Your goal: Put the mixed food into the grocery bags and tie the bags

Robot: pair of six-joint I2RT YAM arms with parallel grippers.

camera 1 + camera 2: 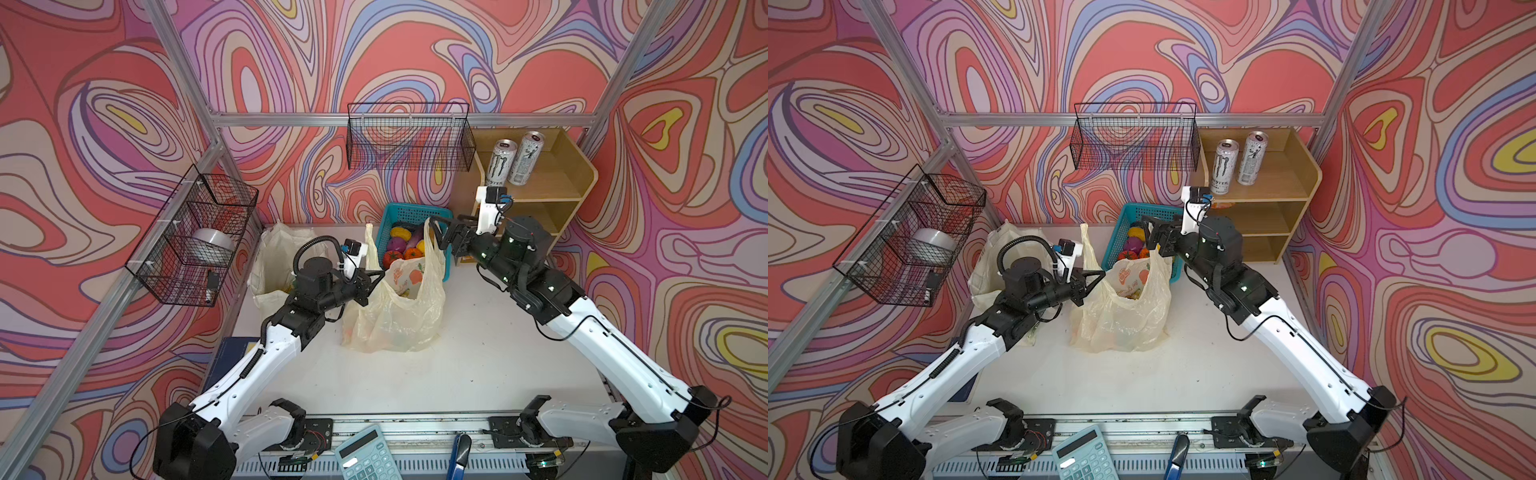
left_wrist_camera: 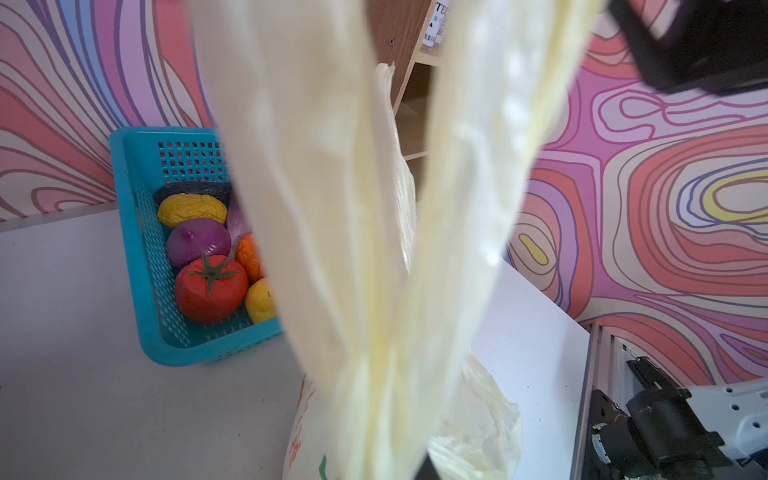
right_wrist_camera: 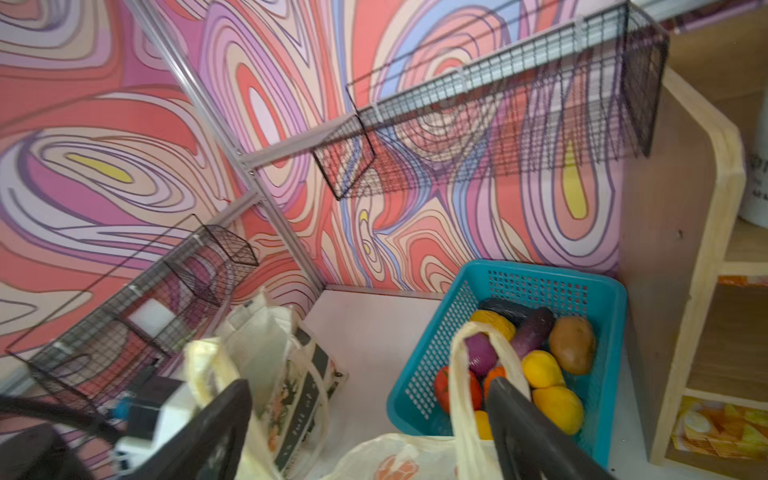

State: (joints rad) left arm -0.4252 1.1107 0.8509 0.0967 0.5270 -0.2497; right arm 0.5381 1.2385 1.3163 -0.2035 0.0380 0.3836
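Both top views: plastic bag upright mid-tabletop, handles up, apart.
Left jaws clamped on one handle; right jaws spread wide, empty, near the other handle loop. Toy vegetables heaped in teal basket just behind the bag; canvas tote at its left, behind left arm. Bare tabletop open toward front edge; back edge crowded by basket and shelf.
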